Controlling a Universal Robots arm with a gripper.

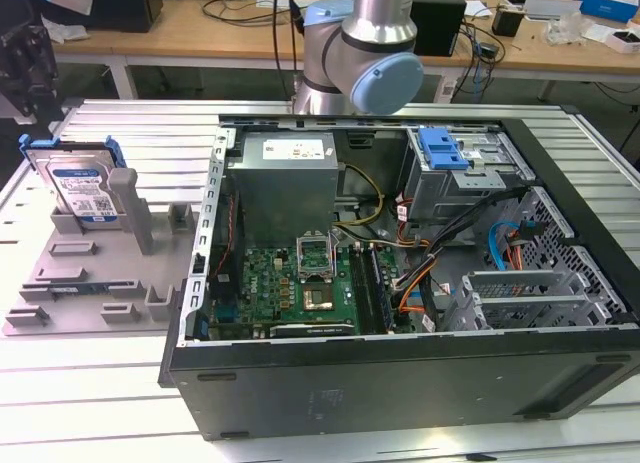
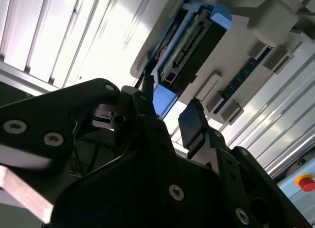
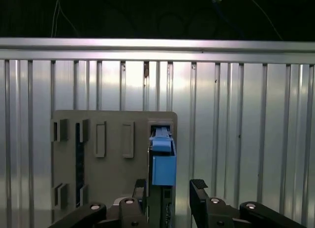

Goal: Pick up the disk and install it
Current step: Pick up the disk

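Over the grey moulded plastic holder at the exterior view's left, on the ribbed aluminium table: the disk, a flat silver rectangular hard drive with a white-and-blue label in a bright blue plastic carrier bracket, stands on edge in one slot of the holder, leaning back a little.

In the first wrist view, the black two-finger gripper is seen along its own axis. The disk lines up with the gap between the fingers, nearer one finger than the other. The holder lies flat beneath.

In the second wrist view, the gripper is spread, with daylight between the pads. The disk sits beyond the fingertips, apart from them, with its connector edge turned towards the camera. Nothing is clasped and no contact shows.

Black open tower computer case lies on its side at the exterior view's right, with the green motherboard exposed. A metal drive cage with a blue plastic latch sits at its far corner. No disk can be seen in it from this angle.

Progress, as I judge it: early. The approach and line-up over the disk look largely made. The grasp, the lift out of the holder, the carry to the case and the seating are all not yet done.
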